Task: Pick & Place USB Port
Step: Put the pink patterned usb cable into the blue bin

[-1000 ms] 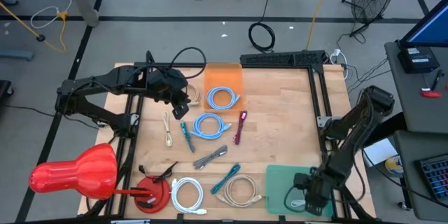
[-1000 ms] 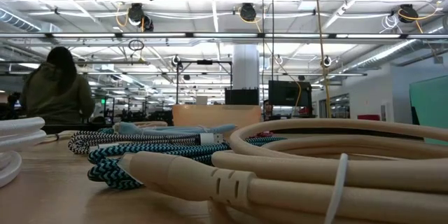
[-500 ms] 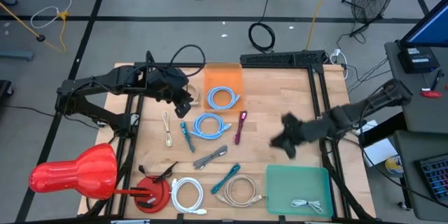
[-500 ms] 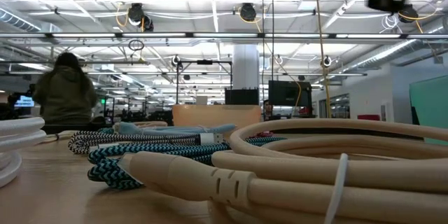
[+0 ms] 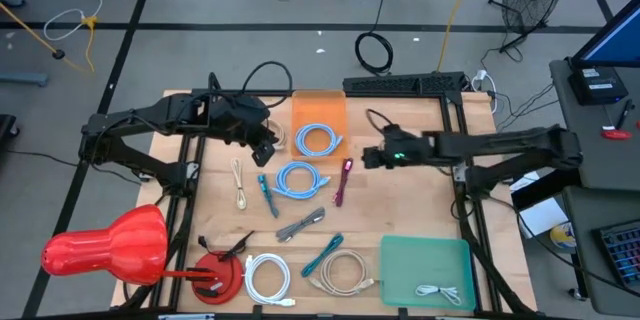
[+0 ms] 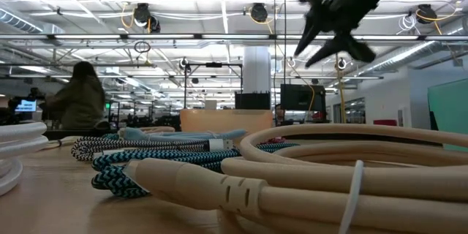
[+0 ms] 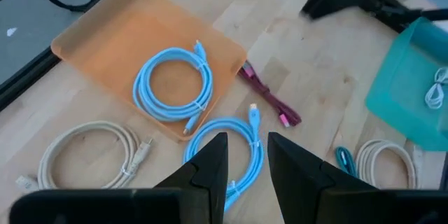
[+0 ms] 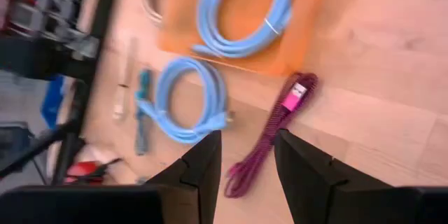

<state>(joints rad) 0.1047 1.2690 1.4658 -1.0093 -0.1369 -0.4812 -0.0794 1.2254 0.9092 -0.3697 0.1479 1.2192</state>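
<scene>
Several USB cables lie on the wooden table. One light blue coil (image 5: 317,141) rests in the orange tray (image 5: 318,108), and another (image 5: 300,180) lies on the wood beside a magenta cable (image 5: 342,180). A white cable (image 5: 440,292) lies in the green tray (image 5: 425,260). My right gripper (image 5: 372,157) hangs open above the table's middle, just right of the magenta cable (image 8: 280,122). My left gripper (image 5: 262,145) hovers open left of the orange tray, above the blue coils (image 7: 171,84). Neither has anything between its fingers.
Teal (image 5: 265,195), beige (image 5: 240,185) and grey (image 5: 300,225) cables lie left of centre. A beige coil (image 5: 340,272), a white coil (image 5: 266,278) and a teal cable (image 5: 325,253) lie near the front edge. A red object (image 5: 110,245) sits at the near left. Black frame rails (image 5: 460,160) border the table.
My right gripper has swung from over the green tray at the near right corner toward the far edge and left, rising and rolling, and now hangs over the table's middle by the magenta cable. The white cable stays lying in the green tray.
</scene>
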